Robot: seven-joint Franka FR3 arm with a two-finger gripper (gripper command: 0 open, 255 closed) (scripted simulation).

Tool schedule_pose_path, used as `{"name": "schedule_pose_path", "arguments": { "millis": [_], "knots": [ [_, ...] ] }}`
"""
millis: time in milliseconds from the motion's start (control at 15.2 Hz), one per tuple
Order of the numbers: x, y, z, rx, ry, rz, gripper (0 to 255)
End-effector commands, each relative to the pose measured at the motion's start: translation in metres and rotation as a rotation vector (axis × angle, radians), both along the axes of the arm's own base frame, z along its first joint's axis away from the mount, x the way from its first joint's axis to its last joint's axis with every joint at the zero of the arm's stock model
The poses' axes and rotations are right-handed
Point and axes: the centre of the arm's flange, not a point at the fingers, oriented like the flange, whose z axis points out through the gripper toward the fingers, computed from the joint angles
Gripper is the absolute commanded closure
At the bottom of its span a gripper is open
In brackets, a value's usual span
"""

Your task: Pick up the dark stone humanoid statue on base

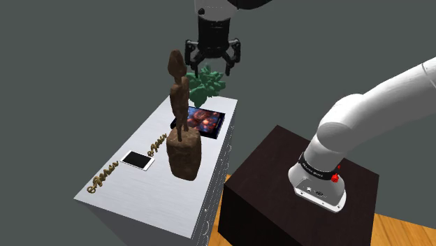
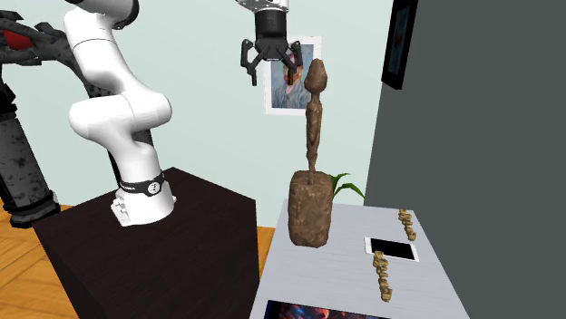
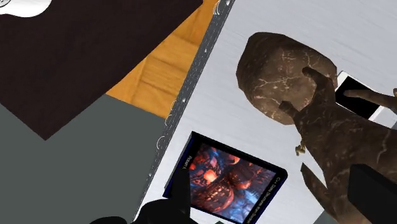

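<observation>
A tall, thin brown stone figure on a rough lump-shaped base, the statue (image 1: 184,150), stands upright in the middle of the grey table (image 1: 140,206). It is also in the second exterior view as the statue (image 2: 311,207), and the wrist view looks down on the statue (image 3: 286,79). My black gripper (image 1: 213,68) hangs open in the air, just higher than the figure's head and off to one side, toward the stand. Nothing is between the fingers of the gripper (image 2: 270,71) or touching them.
Under the gripper a dark picture tile (image 1: 204,120) with a red-blue image lies flat, with a green plant (image 1: 208,85) behind it. A white phone (image 1: 137,161) and two gold ornaments (image 1: 105,179) lie farther along the table. The dark stand (image 1: 279,182) is beside the table.
</observation>
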Motion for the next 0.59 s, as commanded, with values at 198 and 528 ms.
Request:
{"name": "schedule_pose_path", "arguments": {
  "millis": [198, 528],
  "knots": [
    [0.036, 0.06, -0.011, -0.015, -0.026, -0.176, 0],
    [0.072, 0.103, -0.018, -0.03, -0.046, -0.312, 0]
  ]
}}
